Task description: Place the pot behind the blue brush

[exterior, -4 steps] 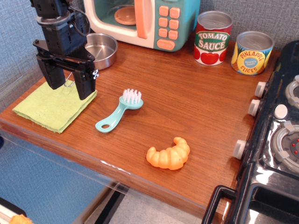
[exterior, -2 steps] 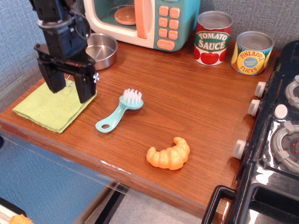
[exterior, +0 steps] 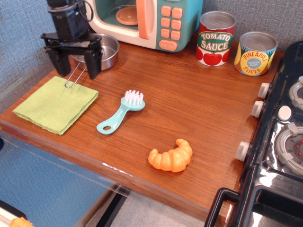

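The pot (exterior: 105,51) is a shiny shallow steel pan at the back left, in front of the toy microwave. Its wire loop handle (exterior: 75,78) reaches forward-left onto the green cloth. My gripper (exterior: 76,70) is open, its two black fingers (exterior: 93,65) straddling the handle and the pot's left side, just above them. It holds nothing. The blue brush (exterior: 120,114) lies on the wood in the middle-left, white bristles pointing back-right, handle hole toward the front-left. The pot stands behind and left of the brush.
A green cloth (exterior: 54,105) lies at the front left. A toy microwave (exterior: 144,20) stands at the back. A tomato sauce can (exterior: 215,39) and a pineapple can (exterior: 255,53) stand back right. An orange croissant (exterior: 171,156) lies in front. A toy stove (exterior: 284,142) fills the right.
My gripper has moved back and a little right, from over the green cloth to over the pot's handle and left rim. The pot and brush have not moved.
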